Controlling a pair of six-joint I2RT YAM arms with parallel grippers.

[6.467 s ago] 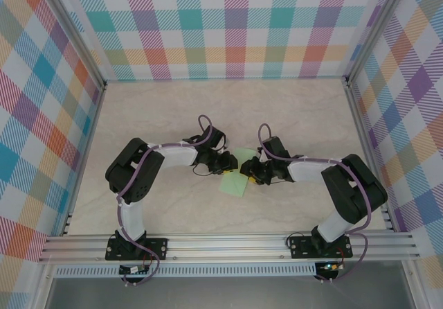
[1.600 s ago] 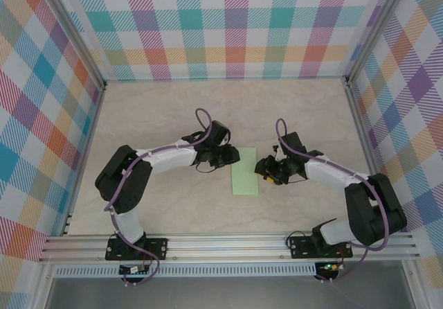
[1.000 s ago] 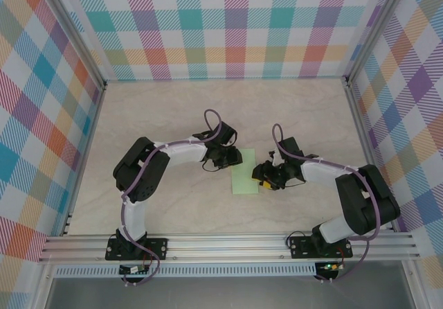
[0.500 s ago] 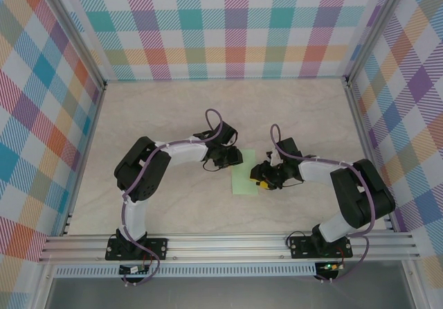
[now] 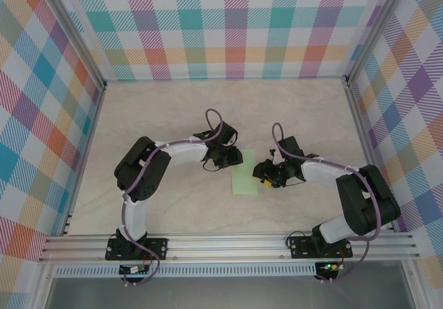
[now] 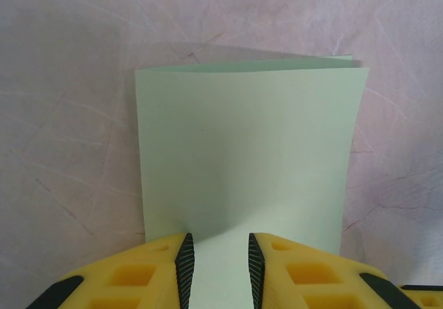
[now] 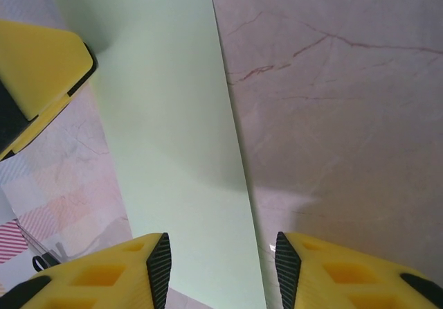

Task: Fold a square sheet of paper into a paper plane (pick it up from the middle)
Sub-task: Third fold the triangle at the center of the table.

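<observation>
Mint-green square sheet of paper (image 5: 245, 179), half-folded, lies flat at the centre of the table (image 5: 173, 115); left gripper (image 5: 234, 158) at its 11 o'clock and right gripper (image 5: 261, 174) at 3 o'clock have closed in, jaws apart, clamping nothing, so corner folds likely come next.

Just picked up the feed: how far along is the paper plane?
Done: the square sheet of paper lies on the table folded in half, a narrow rectangle. In hand: left gripper and right gripper sit low over its edges, jaws apart. Left: nose and wing folds; no pointed shape yet.
</observation>
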